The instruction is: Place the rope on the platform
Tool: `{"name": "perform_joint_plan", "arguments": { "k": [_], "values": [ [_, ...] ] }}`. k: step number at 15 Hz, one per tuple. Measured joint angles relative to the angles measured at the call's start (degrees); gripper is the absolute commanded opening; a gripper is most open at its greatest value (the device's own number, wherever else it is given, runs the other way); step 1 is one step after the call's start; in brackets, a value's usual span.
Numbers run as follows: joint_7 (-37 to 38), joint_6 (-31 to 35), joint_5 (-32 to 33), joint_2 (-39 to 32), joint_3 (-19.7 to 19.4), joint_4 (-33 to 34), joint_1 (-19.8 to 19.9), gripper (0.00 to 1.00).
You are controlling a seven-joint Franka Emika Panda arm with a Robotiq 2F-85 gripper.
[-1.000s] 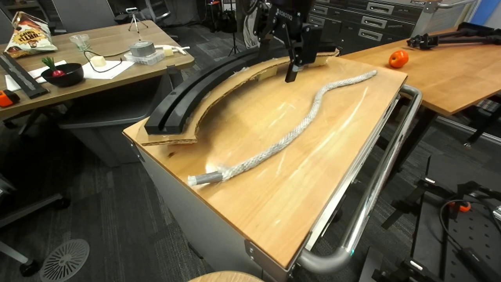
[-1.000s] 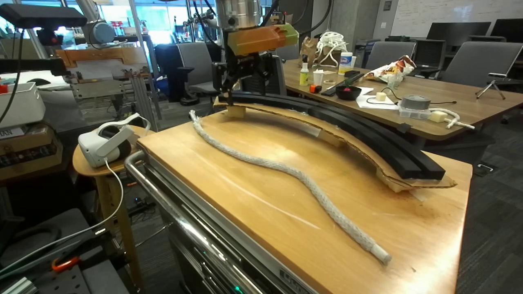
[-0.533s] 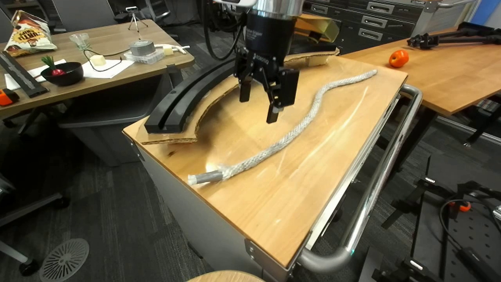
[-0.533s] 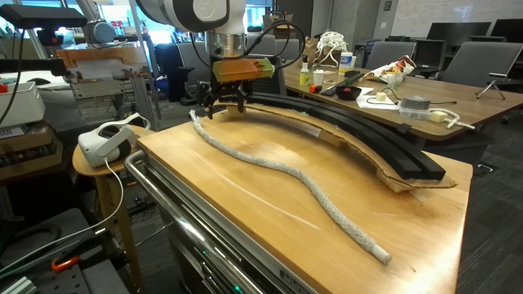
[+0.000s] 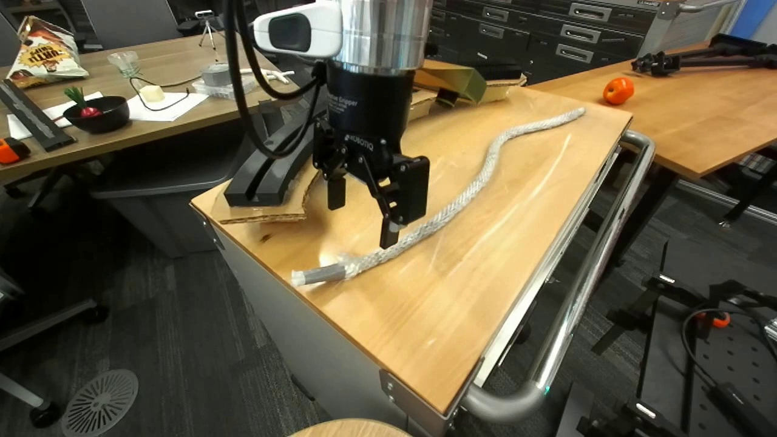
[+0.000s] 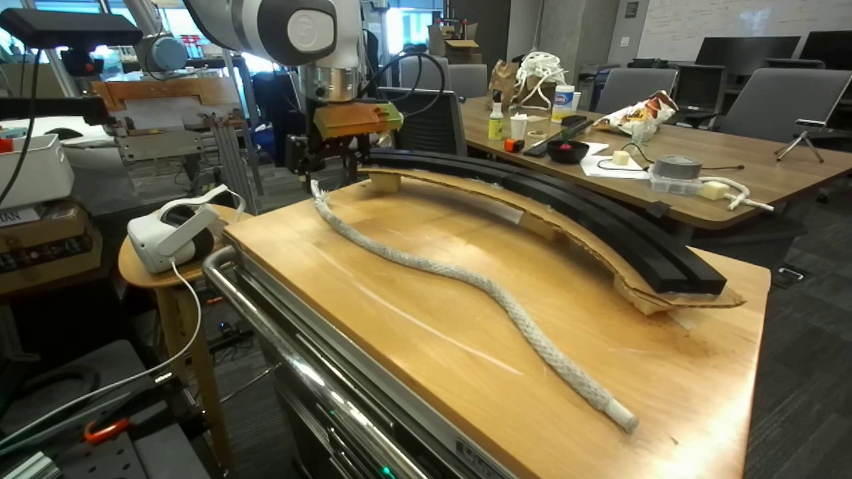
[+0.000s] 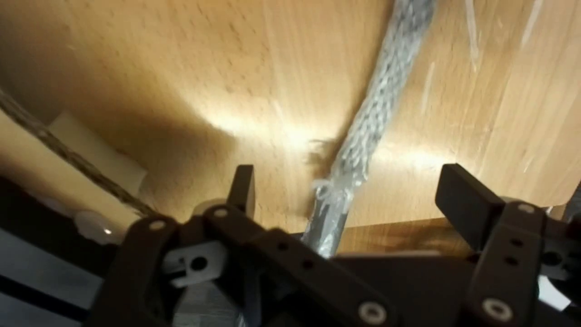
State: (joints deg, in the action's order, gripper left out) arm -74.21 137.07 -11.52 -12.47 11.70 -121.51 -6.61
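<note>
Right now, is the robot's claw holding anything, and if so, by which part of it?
Nothing is held: the gripper is open above the rope, which lies on the wooden tabletop with no part of it gripped.

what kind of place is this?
Probably a robotics lab in an office-type room: there's a robot arm, what looks like a VR headset, and grey office chairs.
</note>
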Motion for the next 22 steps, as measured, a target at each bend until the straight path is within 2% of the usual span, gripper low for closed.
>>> {"name": "perform_joint_plan", "arguments": {
  "k": [2, 3, 4, 7, 14, 15, 19, 22],
  "values": [
    [0.01, 0.0, 0.0, -0.74, 1.04, 0.33, -0.45, 0.97],
    [0.01, -0.02, -0.01, -1.34, 1.49, 0.61, -0.48, 0.92],
    [0.05, -0.03, -0.02, -2.13, 1.78, 1.03, -0.48, 0.8],
    [0.23, -0.03, -0.02, -4.73, 1.98, 2.48, -0.47, 0.55],
    [2.56, 0.35, -0.02, -7.33, 1.97, 5.06, 0.07, 0.03],
    [2.7, 0.44, -0.02, -7.33, 1.97, 5.06, 0.07, 0.0],
    [4.38, 1.88, 1.8, -6.29, 1.97, 3.93, -0.09, 0.02],
    [11.56, 6.09, 10.16, -2.72, 1.41, 1.05, -1.49, 0.02]
  ]
}}
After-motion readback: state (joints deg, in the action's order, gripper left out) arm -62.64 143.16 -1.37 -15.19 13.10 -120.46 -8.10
